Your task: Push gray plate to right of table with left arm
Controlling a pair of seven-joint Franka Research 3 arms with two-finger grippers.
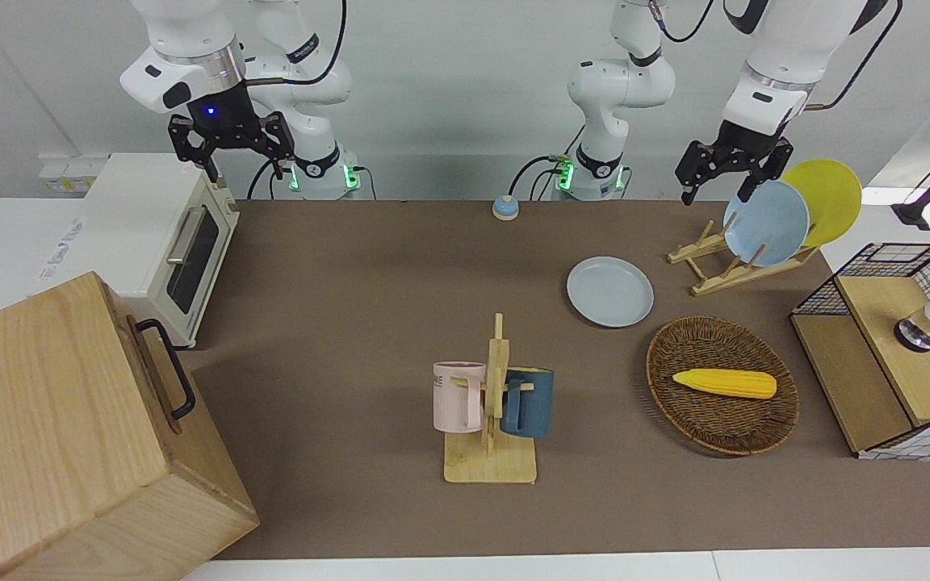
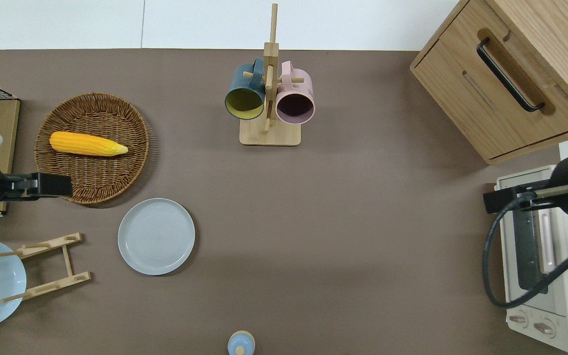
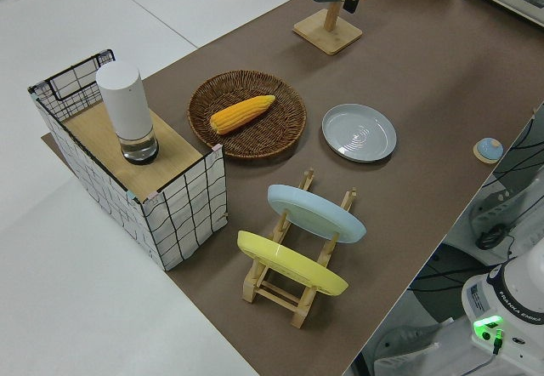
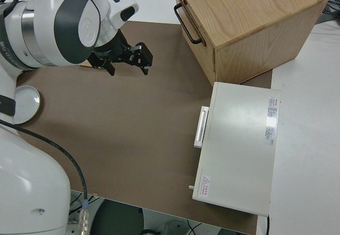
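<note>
Up by the robots' edge, the left gripper (image 1: pixel 730 171) is held aloft with fingers spread, nothing grasped; the right arm is parked. Out on the table (image 1: pixel 368 282), the gray plate (image 1: pixel 610 291) lies flat toward the left arm's end, untouched, so no push is judged begun.

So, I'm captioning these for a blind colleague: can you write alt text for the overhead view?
A gray plate lies flat on the brown table, beside a wicker basket holding a corn cob. The left gripper hangs over the basket's edge; a mug rack stands farther from the robots.
</note>
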